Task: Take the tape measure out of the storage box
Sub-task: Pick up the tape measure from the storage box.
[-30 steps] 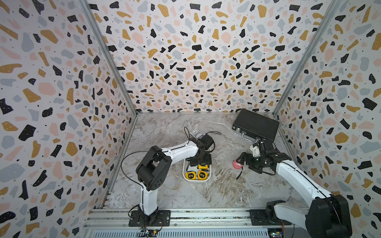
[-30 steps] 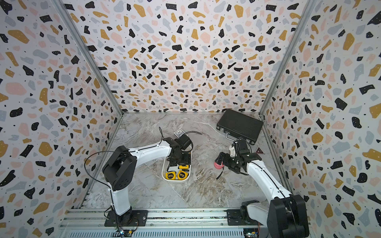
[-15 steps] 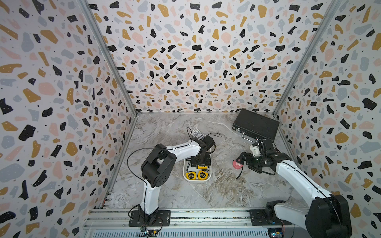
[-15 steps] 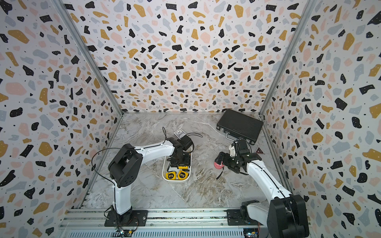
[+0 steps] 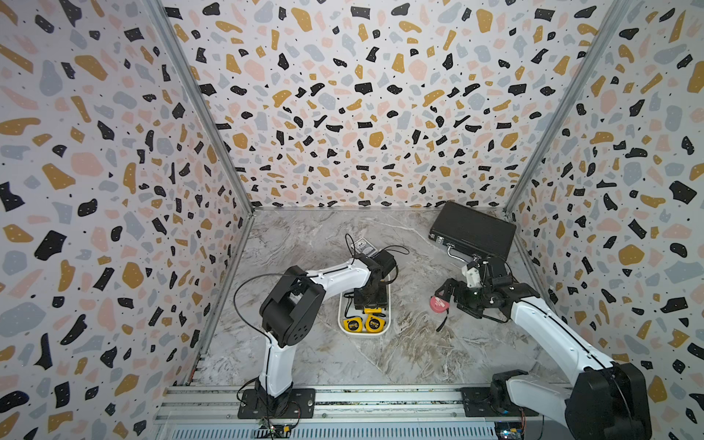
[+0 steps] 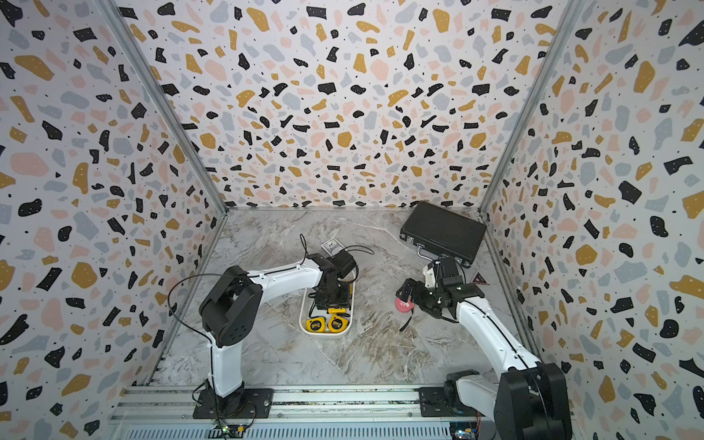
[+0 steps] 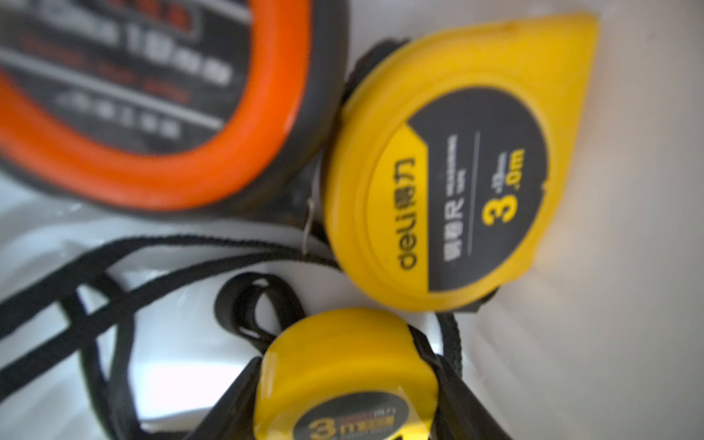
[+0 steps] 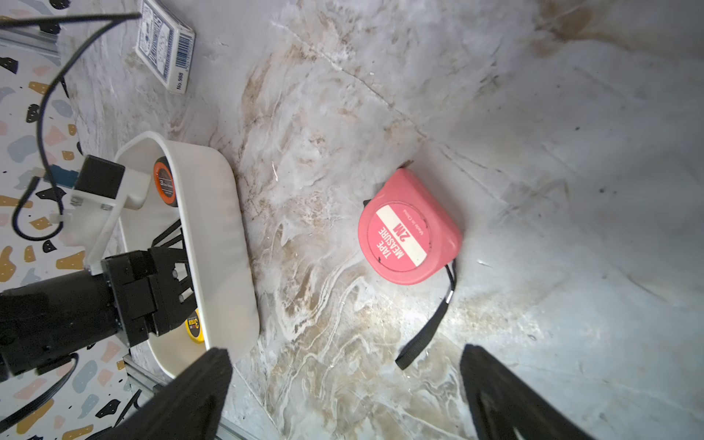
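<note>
While gripping on the left, idle and wide on the right

Just below centre in both top views, shallow white plastic storage box (image 5: 364, 334) on the marble tabletop (image 5: 304, 362), with the left gripper (image 5: 371, 304) reaching down into it. Closed on a small round yellow tape measure (image 7: 335, 381), black fingers (image 7: 228, 400) pressed against both its sides, inside the box. Alongside, a larger yellow tape measure (image 7: 449, 171) and an orange-and-black one (image 7: 152, 114), side by side. Right of centre, right gripper (image 8: 346, 381) spread wide and holding nothing, near but clear of a pink round tape measure (image 8: 407, 228) lying on the tabletop. Upper right of the floor, black ribbed briefcase (image 5: 472, 232).
</note>
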